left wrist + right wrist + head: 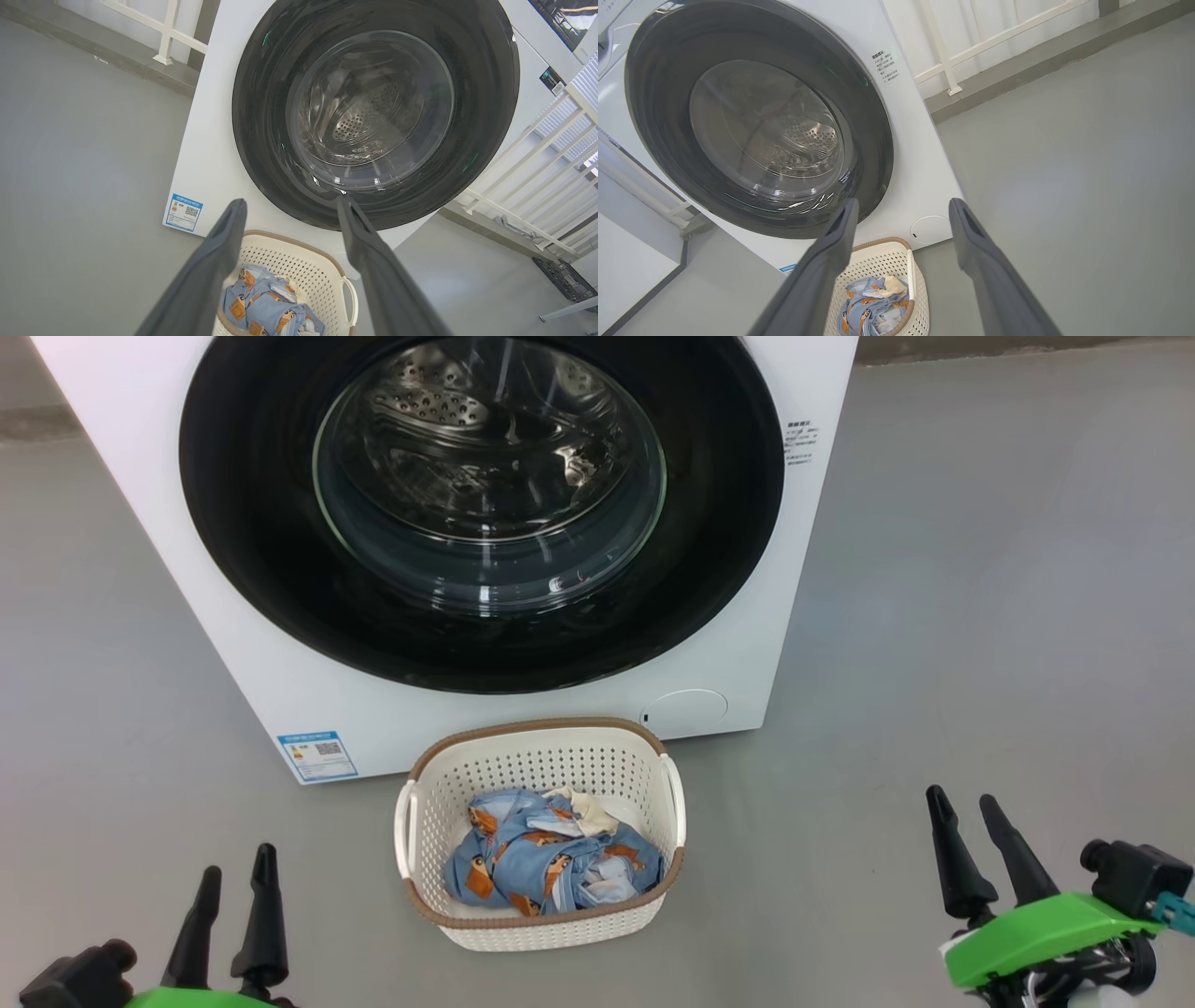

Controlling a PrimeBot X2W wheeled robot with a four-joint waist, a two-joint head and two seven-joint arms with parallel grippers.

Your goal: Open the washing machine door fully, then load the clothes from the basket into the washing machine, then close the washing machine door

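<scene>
I am logging three marks on the washing machine (308, 700):
- blue energy sticker (317, 756) with QR code, sitting low on the front, print too small to read
- grey text block (801, 443), upper right of the front, illegible
- dark QR label (551, 80) near the top panel, unreadable

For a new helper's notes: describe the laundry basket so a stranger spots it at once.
Find the white washing machine with its round black door. On the grey floor just before its lower front stands the basket, cream-white, perforated, brown-rimmed; it alone holds the clothes, blue fabric printed with orange bears.
</scene>
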